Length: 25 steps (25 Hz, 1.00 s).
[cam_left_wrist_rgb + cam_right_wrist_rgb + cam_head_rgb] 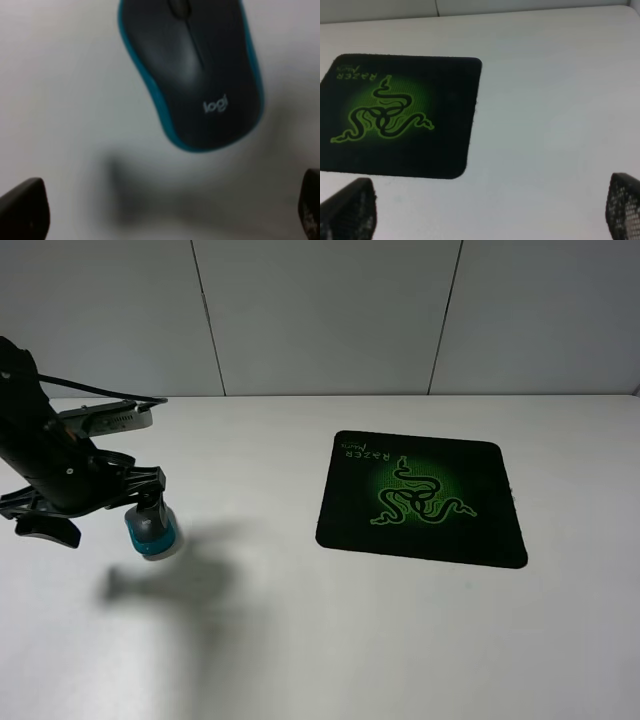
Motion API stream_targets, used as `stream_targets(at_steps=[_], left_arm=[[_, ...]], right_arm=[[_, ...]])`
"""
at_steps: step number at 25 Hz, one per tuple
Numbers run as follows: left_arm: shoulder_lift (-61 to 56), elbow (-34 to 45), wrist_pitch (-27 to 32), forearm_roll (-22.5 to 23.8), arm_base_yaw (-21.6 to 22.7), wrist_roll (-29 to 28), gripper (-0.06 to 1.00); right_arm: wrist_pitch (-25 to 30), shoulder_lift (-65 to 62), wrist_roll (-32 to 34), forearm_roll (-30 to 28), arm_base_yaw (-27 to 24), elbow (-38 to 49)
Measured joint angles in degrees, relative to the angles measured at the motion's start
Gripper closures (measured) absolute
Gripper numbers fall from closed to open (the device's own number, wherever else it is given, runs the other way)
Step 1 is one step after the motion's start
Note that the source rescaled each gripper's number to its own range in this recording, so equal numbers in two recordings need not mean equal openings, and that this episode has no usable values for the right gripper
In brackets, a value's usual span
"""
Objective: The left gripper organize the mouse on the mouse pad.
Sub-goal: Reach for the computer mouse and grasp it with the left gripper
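Observation:
The mouse [153,533], dark grey on top with teal sides, lies on the white table at the left, far from the mouse pad [422,498]. My left gripper [100,515] hovers above and just beside it, partly covering it in the exterior high view. In the left wrist view the mouse [192,75] sits ahead of the left gripper [160,215], whose fingertips [22,210] stand wide apart: it is open and holds nothing. The right gripper [485,210] is open over bare table beside the mouse pad [400,115], and it is out of the exterior high view.
The white table [300,640] runs back to a grey panelled wall [320,310]. A black cable [100,392] trails from the left arm near a small grey camera mounted on the arm. The arm's shadow [170,580] falls in front of the mouse.

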Motion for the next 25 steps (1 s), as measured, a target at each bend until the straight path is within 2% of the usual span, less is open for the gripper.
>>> stream_targets(at_steps=[16, 25], left_arm=[[13.8, -8.4, -3.9, 0.0, -0.8, -2.3, -0.06], [15.6, -9.1, -4.3, 0.0, -0.9, -2.4, -0.06]], right_arm=[[0.0, 0.0, 0.0, 0.0, 0.0, 0.0], [0.0, 0.0, 0.0, 0.1, 0.0, 0.0]])
